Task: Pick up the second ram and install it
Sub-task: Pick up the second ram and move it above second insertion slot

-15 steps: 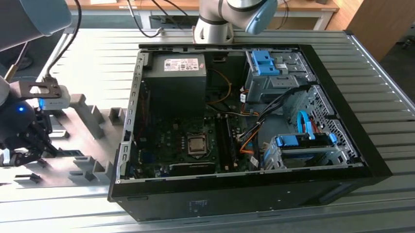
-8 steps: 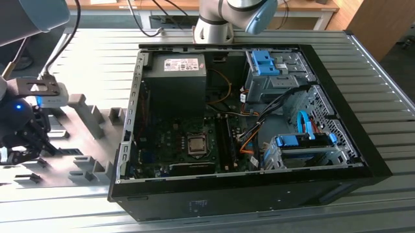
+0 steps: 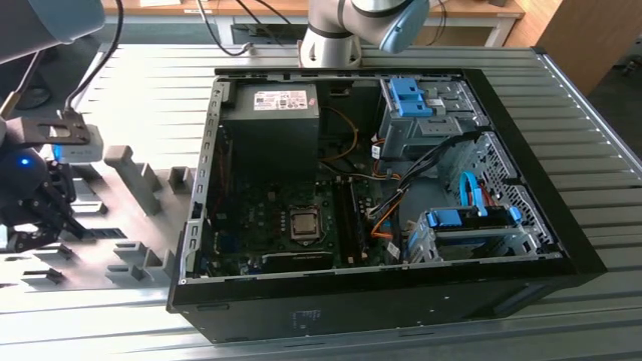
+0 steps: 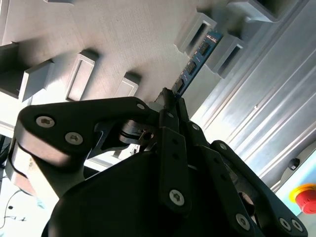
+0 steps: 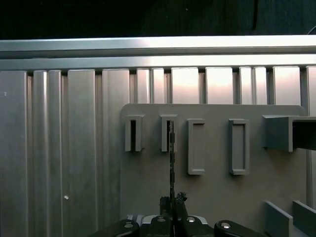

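The second ram [image 4: 197,59] is a thin blue stick with dark chips. It runs from my gripper [image 4: 170,98] to a pair of grey fixture blocks [image 4: 223,48], and its far end lies between them. In the first wrist view the ram [image 5: 171,163] shows edge-on as a thin dark line reaching up to a slotted block [image 5: 168,133]. My gripper [image 5: 173,200] is shut on the stick's near end, with its black fingers [image 4: 168,143] pressed together. In the exterior view the gripper [image 3: 45,229] hangs low over the grey fixture plate [image 3: 110,226], at that view's left.
An open black computer case [image 3: 401,301] lies on the ribbed metal table [image 3: 561,98], with its motherboard [image 3: 291,218] facing up and memory slots [image 3: 346,222] beside the processor. Blue drive brackets [image 3: 411,98] sit at the exterior view's right. Several upright grey blocks [image 3: 135,180] stand on the fixture plate. A red stop button [image 4: 306,197] is nearby.
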`<action>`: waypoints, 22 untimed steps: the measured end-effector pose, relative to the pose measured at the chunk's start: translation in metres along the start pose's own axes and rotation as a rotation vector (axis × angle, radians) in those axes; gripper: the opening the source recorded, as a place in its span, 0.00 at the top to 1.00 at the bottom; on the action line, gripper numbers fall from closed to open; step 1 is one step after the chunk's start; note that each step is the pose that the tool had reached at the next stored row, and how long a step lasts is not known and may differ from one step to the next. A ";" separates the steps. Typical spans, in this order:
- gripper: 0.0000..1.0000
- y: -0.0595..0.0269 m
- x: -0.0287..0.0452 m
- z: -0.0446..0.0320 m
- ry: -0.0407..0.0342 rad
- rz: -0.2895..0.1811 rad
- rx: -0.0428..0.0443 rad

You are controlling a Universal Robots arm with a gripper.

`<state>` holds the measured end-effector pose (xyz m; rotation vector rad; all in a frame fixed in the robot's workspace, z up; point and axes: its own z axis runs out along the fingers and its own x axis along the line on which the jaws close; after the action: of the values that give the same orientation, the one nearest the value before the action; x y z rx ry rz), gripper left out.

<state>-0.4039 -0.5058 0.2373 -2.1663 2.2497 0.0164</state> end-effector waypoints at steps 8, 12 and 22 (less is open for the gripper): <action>0.86 0.0000 -0.0001 -0.0051 0.0000 0.000 0.0000; 0.86 0.0000 -0.0002 -0.0081 0.0000 0.000 0.0000; 0.86 -0.0001 -0.0003 -0.0155 0.0000 0.000 0.0000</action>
<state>-0.4039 -0.5058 0.2528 -2.1663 2.2498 0.0164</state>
